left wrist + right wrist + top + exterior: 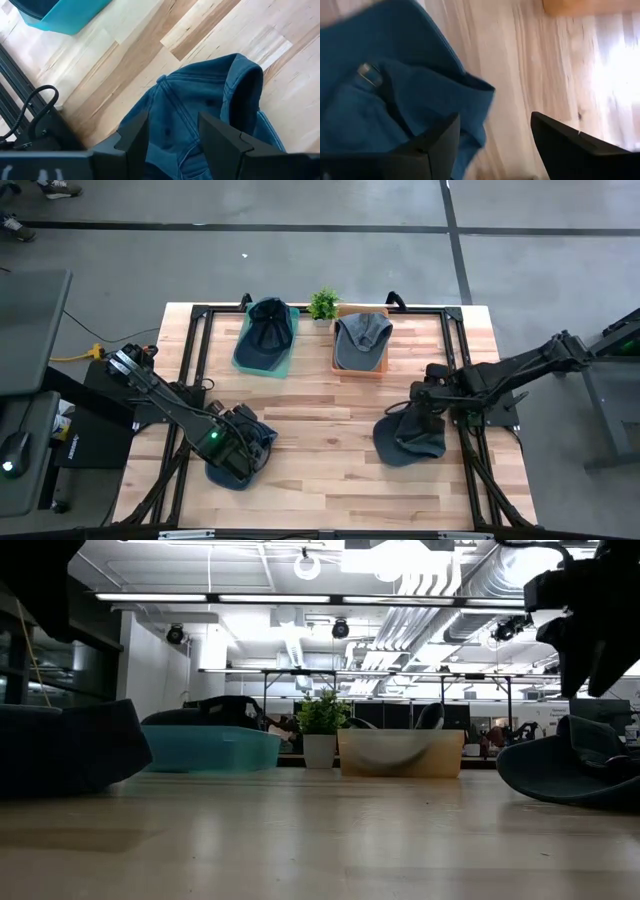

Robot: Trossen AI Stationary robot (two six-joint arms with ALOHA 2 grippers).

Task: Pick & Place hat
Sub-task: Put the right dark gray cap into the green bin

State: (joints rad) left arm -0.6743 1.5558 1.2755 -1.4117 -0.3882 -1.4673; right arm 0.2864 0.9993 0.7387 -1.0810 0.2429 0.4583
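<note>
A dark blue cap (230, 474) lies on the table's near left, its crown showing in the left wrist view (210, 95). My left gripper (240, 448) hovers open just above it, one finger over each side of the crown (175, 145). A grey-blue cap (405, 442) lies on the right, brim side up in the low view (575, 772). My right gripper (420, 410) hangs open above its far edge (590, 640); in the right wrist view (495, 140) the cap (385, 85) lies beside one finger.
At the far edge stand a teal tray (282, 364) with a dark cap in it, a small potted plant (322, 304), and a tan tray (340, 367) with a grey cap in it. Black frame rails (196, 350) run along the table's sides. Bare wood lies between the two arms.
</note>
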